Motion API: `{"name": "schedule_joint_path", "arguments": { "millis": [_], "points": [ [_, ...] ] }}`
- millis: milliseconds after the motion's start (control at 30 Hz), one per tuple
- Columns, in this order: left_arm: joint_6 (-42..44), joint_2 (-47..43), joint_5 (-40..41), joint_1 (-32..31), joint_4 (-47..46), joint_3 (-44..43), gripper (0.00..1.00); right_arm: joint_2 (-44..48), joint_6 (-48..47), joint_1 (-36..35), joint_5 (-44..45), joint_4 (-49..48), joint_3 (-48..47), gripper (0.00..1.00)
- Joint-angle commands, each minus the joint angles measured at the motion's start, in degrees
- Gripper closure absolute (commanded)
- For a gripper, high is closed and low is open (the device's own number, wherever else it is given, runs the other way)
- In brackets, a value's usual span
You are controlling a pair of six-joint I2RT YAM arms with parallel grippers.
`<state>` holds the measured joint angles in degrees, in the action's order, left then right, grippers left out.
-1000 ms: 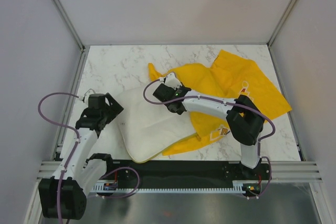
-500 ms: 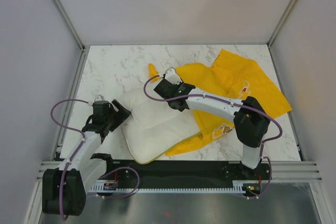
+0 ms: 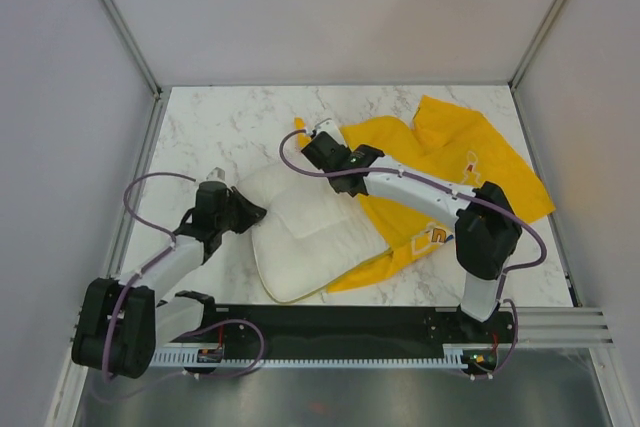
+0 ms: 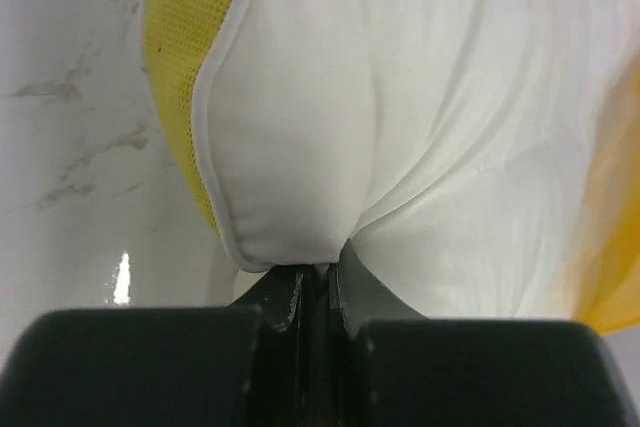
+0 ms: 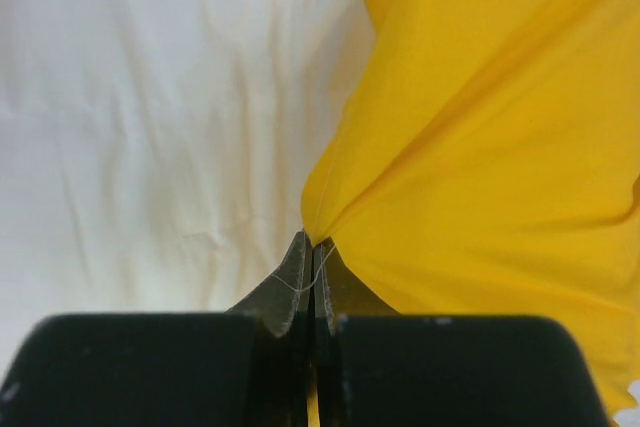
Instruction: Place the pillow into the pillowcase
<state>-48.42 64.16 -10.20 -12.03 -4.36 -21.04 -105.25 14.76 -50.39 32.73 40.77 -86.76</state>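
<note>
The white pillow (image 3: pixel 305 232) lies on the marble table, its right part overlapping the yellow pillowcase (image 3: pixel 470 162). My left gripper (image 3: pixel 256 213) is at the pillow's left edge, shut on a pinch of its white fabric; in the left wrist view the pillow (image 4: pixel 420 117) bulges just above the closed left gripper (image 4: pixel 317 277), with its yellow edge band on the left. My right gripper (image 3: pixel 316 143) sits at the pillow's far corner, shut on the pillowcase's edge. In the right wrist view the yellow pillowcase (image 5: pixel 500 127) runs up from the closed right gripper (image 5: pixel 312 252), beside the white pillow (image 5: pixel 150 117).
The marble table (image 3: pixel 220 127) is walled by grey panels on three sides. A black rail (image 3: pixel 340 332) with the arm bases runs along the near edge. Purple cables loop off both arms. The pillowcase spreads toward the back right corner.
The left arm swung right and down to the pillow's left edge and its jaws closed on the fabric. The pillow shifted right. The right gripper moved slightly back, still holding the pillowcase.
</note>
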Motion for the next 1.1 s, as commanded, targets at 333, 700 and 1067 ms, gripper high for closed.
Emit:
{"name": "schedule_joint_path", "arguments": {
  "millis": [333, 700, 1067],
  "points": [
    [1.32, -6.43, -10.63, -3.17, 19.12, -50.72, 0.98, 4.88, 0.97, 5.22, -17.87, 4.22, -23.88, 1.0],
    [0.7, 8.15, -10.99, -4.23, 36.75, -101.73, 0.98, 10.23, 9.22, 6.36, -36.06, 0.54, -36.09, 1.0],
    [-3.61, 12.83, -9.23, -4.49, 39.96, -92.62, 0.98, 21.06, 19.15, 7.59, -42.98, -11.76, -20.02, 1.0]
  ]
}}
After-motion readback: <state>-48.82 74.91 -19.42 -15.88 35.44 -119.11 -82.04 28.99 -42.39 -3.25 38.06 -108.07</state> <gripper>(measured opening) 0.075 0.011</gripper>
